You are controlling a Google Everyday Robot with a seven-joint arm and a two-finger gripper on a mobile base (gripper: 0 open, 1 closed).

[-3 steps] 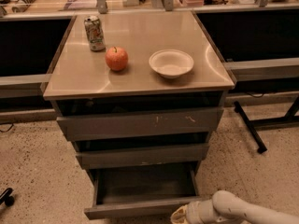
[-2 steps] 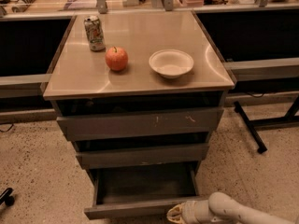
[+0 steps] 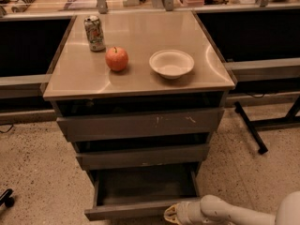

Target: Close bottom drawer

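Note:
The bottom drawer [image 3: 140,189] is pulled out below the two other grey drawers, and its shallow tray looks bare. Its plain front strip [image 3: 126,211] lies near the picture's lower edge. My gripper [image 3: 171,214] is at the right end of that front strip, right up against it, on a white arm that comes in from the lower right. The widest drawer with pale scratches [image 3: 140,124] and the mid-width drawer [image 3: 143,156] sit above, each sticking out a little.
On the cabinet top [image 3: 136,83] stand a soda can [image 3: 94,33], a red apple [image 3: 116,58] and a white bowl [image 3: 171,63]. Dark benches flank the cabinet. A black table leg [image 3: 251,128] crosses the speckled floor at right. A black caster [image 3: 5,198] is at lower left.
My gripper has slid left along the bottom drawer's front strip. The drawer looks about as far out as before.

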